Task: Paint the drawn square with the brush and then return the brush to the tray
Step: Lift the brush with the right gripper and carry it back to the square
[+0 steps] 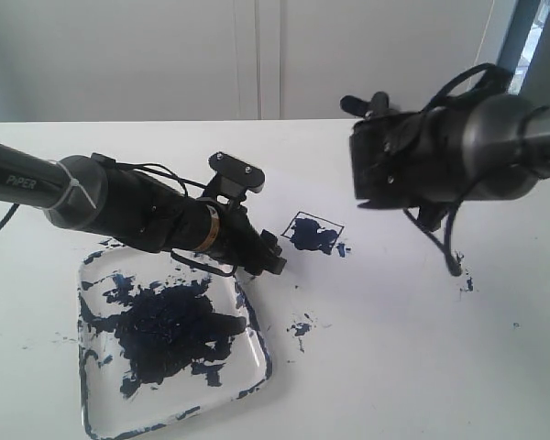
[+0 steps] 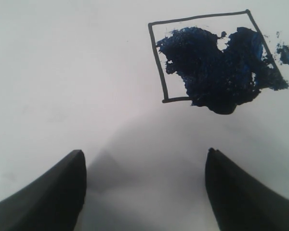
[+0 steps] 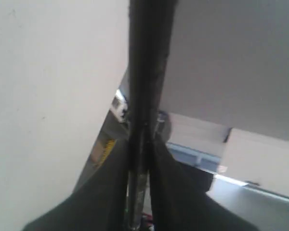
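Since the long, thin black-handled paintbrush (image 3: 147, 67) looks light, stiff and slick, a firm handle grip suits: right gripper (image 3: 140, 144) pinches it, raised above the white tabletop (image 1: 412, 367). Left gripper (image 2: 144, 192) spread, empty, near the blue-smeared black-outlined square (image 2: 209, 62).

**Exterior view.** Bright, diffuse light. The white bench (image 1: 394, 357) is nearly washed out, and a bright strip (image 1: 530, 41) glares at the upper right. The arms cast only faint, soft shadows, and detail is soft throughout.

**Left wrist view.** A pale grey shadow spreads on the bench between the dark, slightly blurred fingers (image 2: 53, 192). The square (image 2: 156, 57) is fairly sharp.

**Right wrist view.** Dimmer and heavily defocused. The brush (image 3: 147, 62) is a dark blur close to the lens.
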Controlling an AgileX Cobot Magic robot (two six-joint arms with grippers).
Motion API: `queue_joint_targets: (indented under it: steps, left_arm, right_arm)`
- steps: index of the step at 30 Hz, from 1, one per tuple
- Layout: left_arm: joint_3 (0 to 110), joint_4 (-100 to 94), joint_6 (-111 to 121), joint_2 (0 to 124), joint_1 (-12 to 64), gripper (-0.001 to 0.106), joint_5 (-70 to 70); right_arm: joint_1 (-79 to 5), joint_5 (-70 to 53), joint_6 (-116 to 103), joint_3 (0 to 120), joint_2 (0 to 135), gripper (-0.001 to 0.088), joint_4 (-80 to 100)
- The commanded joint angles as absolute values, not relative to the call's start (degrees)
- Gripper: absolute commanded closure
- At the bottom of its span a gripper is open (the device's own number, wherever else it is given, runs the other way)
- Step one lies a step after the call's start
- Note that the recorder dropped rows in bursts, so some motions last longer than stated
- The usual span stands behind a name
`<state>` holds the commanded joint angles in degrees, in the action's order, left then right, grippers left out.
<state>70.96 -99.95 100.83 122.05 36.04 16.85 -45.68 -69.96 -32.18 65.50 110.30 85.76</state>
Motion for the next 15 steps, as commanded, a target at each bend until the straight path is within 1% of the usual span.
queue_joint_targets:
  steps: [15]
  left_arm:
    - [71.0,-99.9,101.8,122.0,36.0,0.033,16.9]
  right_arm:
    - [-48.0,-70.0,-25.3,64.6,118.3,0.0868,82.2]
